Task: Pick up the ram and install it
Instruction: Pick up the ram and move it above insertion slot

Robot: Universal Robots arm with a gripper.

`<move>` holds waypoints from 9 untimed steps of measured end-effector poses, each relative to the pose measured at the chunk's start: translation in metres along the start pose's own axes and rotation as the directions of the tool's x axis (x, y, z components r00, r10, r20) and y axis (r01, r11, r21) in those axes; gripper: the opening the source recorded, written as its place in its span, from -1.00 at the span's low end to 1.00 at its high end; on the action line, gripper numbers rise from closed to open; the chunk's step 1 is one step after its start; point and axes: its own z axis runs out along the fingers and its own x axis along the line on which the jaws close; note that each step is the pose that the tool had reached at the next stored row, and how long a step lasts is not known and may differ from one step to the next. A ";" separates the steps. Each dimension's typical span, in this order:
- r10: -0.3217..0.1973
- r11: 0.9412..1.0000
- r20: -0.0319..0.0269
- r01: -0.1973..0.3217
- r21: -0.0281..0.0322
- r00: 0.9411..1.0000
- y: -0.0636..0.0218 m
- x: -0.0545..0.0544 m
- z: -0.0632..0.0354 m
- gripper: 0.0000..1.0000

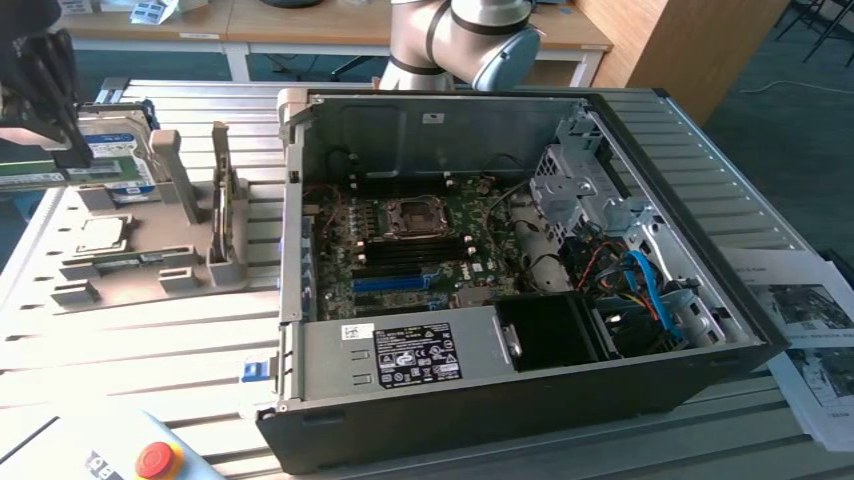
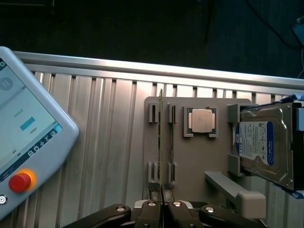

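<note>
My end effector [image 2: 162, 206] grips the ram [image 2: 161, 142] edge-on above the grey holder [image 2: 190, 161]. In the exterior view, the computer case [image 1: 534, 400] lies at its four o'clock.

Behind the computer case [image 1: 441, 135] the arm [image 1: 427, 30] is a smooth silver-grey tube with a rounded pale blue joint cap [image 1: 511, 52]. The gripper [image 2: 164, 208] is black, its linkage bars and fingers [image 2: 151, 216] studded with round silver screws [image 2: 117, 208].

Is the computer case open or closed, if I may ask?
Open: the computer case has no panel on top, leaving its motherboard exposed.
</note>
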 end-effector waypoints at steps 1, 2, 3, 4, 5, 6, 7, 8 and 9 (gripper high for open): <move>0.001 1.000 0.000 -0.001 0.000 1.000 0.0001 0.000 -0.0012 -0.76; 0.002 1.000 0.000 -0.002 0.000 1.000 0.0001 0.000 -0.0024 -0.76; 0.002 1.000 0.000 -0.002 0.000 1.000 0.0001 0.000 -0.0035 -0.76; 0.003 1.000 0.000 -0.003 0.000 1.000 0.0002 0.000 -0.0041 -0.76; 0.003 1.000 0.000 -0.003 0.000 1.000 0.0002 0.000 -0.0042 -0.76; 0.003 1.000 0.000 -0.003 0.000 1.000 0.0002 0.000 -0.0042 -0.76; 0.003 1.000 0.000 -0.003 0.000 1.000 0.0002 0.000 -0.0043 -0.76; 0.003 1.000 0.000 -0.003 0.000 1.000 0.0002 0.000 -0.0043 -0.76; 0.003 1.000 0.000 -0.003 0.000 1.000 0.0002 0.000 -0.0043 -0.76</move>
